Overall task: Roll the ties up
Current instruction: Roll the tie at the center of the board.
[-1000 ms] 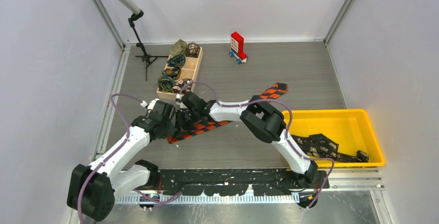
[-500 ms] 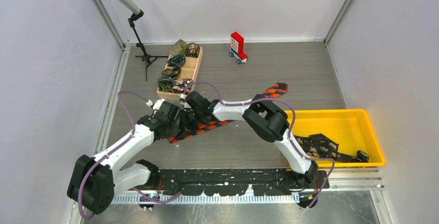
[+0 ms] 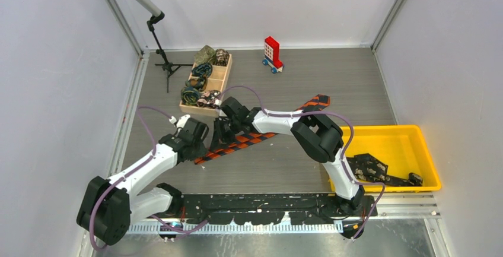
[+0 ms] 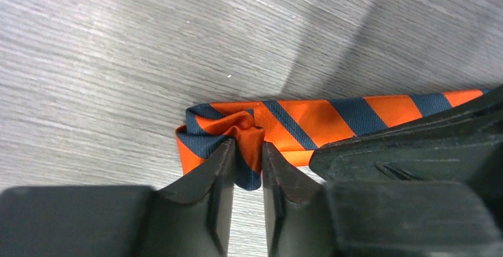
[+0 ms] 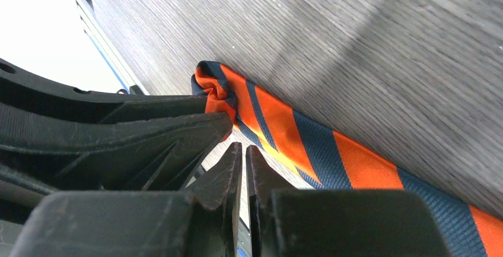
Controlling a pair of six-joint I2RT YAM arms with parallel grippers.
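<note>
Pinching the folded end of the orange tie (image 4: 332,120), left fingers (image 4: 207,192) are hidden from above; right fingers (image 5: 222,180) sit together.

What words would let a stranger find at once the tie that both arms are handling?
On the grey table, a long tie lies slanted between the wooden tray of rolled ties and the yellow bin. Only it is orange with dark stripes and stretched out; the others are rolled up or dark.
</note>
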